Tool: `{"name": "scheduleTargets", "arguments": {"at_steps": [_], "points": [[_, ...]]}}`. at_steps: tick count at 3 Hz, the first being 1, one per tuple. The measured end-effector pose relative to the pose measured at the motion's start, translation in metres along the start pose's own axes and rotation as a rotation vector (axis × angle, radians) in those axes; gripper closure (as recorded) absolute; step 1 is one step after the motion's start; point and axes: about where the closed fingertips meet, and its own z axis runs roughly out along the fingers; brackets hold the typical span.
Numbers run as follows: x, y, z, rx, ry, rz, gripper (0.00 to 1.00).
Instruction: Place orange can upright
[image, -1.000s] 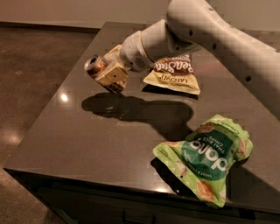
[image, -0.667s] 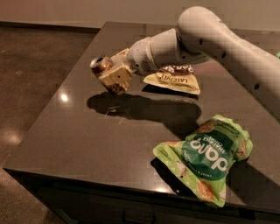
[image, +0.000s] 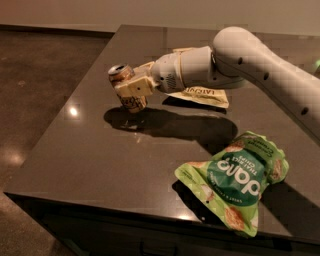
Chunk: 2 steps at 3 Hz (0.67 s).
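- Fingers (image: 137, 85) of the gripper (image: 129, 92) – cream-coloured, at the end of the white arm (image: 250, 55) – are closed around the orange can (image: 131, 102), one of them lying across the middle of its label.
- Nearest the camera, at the right front of the bench (image: 100, 165), lies a green snack bag (image: 232, 182), crumpled and flat on its back (white lettering faces up), with one corner reaching almost to the front edge.
- Bare, dark, glossy bench surface fills the left front, with a few bright glints of light on it.
- Further in, left of centre, the orange can hangs in the grip over the bench, well apart from the green snack bag.
- It is tilted rather than upright – its silver top leans up and to the left, its base points down toward the bench.
- A dark shadow (image: 165, 125) of can and arm spreads on the bench just below and to the right; whether the base touches the surface I cannot tell.
- Behind the gripper, the arm reaches in from the right side of the view, passing above a flat beige snack bag (image: 207, 95) that lies on the bench, partly hidden by the arm.
- Beyond the bench's left edge is a brown floor (image: 40, 75).
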Motion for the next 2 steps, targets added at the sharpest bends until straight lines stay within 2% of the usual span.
{"name": "scheduleTargets", "arguments": {"at_steps": [1,2], "points": [[-0.0006,-0.0015,-0.0023,0.002,-0.034,0.026,1.00],[-0.0074,-0.0048,-0.0097,0.008,-0.122,0.066,1.00]]}}
